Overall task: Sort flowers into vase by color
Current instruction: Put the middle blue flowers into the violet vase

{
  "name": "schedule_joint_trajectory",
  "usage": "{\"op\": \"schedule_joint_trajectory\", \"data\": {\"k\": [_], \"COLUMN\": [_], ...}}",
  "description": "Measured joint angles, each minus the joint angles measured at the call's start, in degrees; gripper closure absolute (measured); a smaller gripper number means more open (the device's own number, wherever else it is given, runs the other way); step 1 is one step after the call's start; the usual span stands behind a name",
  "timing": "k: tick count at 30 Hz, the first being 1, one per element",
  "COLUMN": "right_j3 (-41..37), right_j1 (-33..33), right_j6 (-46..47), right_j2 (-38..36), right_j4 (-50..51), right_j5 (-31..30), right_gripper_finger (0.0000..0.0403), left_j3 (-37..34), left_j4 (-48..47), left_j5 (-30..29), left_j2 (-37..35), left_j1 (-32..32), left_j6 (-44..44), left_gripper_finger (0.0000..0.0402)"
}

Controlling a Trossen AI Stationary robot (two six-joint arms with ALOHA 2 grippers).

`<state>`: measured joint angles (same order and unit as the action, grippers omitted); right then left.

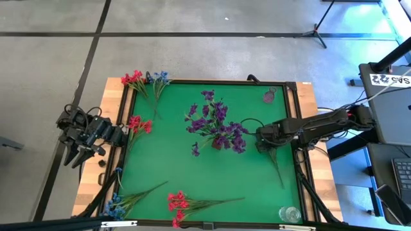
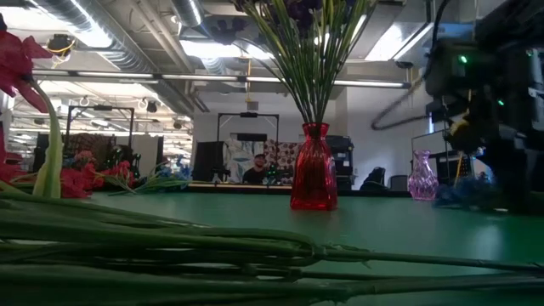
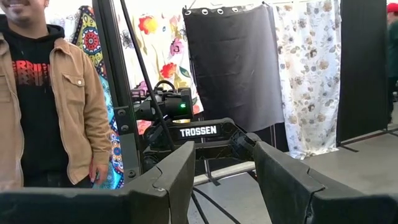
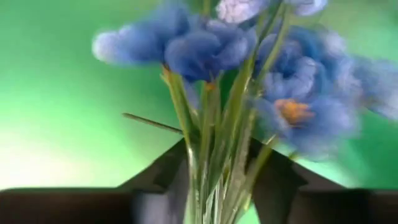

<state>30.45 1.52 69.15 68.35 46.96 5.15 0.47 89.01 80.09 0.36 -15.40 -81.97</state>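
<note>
Three vases on the green desk, only one filled.
Red vase mid-desk holds purple flowers; small pink vase stands bare. Right gripper just beside the bouquet, stems between its fingers; grip cannot be told. Left gripper off the desk edge, fingers apart, nothing held. Red flowers and blue flowers lie loose near the desk's edges.

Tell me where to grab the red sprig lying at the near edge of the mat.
Take the red sprig by its bare green stem, midway along, coming straight down from above with the pincer across it. It lies flat, blossoms bunched at one end, so the thin stem is the clear part.
</note>
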Motion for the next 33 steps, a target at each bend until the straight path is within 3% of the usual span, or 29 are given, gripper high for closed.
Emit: {"op": "schedule_joint_trajectory", "data": {"k": [8, 13, 18, 21, 25, 33], "right_j3": [11.1, 25.1, 39.7, 45.6, 47.5, 41.5], "right_j1": [-0.1, -0.9, -6.3, -10.8, -16.7, -29.1], "right_j6": [-5.5, -9.7, -21.5, -30.7, -44.0, -61.2], "right_j2": [-1.4, -2.9, -4.2, -4.9, -6.2, -6.4], "right_j4": [3.7, 14.6, 21.4, 18.2, 9.2, -10.4], "right_j5": [-4.7, -18.3, -33.3, -40.9, -47.7, -49.6], "right_gripper_finger": [0.0387, 0.0378, 0.0389, 0.0396, 0.0387, 0.0395], "left_j3": [0.0, 0.0, 0.0, 0.0, 0.0, 0.0], "left_j4": [0.0, 0.0, 0.0, 0.0, 0.0, 0.0], "left_j5": [0.0, 0.0, 0.0, 0.0, 0.0, 0.0], "left_j2": [0.0, 0.0, 0.0, 0.0, 0.0, 0.0], "left_j1": [0.0, 0.0, 0.0, 0.0, 0.0, 0.0], "left_j6": [0.0, 0.0, 0.0, 0.0, 0.0, 0.0], "left_gripper_finger": [0.024, 0.024, 0.024, 0.024, 0.024, 0.024]}}
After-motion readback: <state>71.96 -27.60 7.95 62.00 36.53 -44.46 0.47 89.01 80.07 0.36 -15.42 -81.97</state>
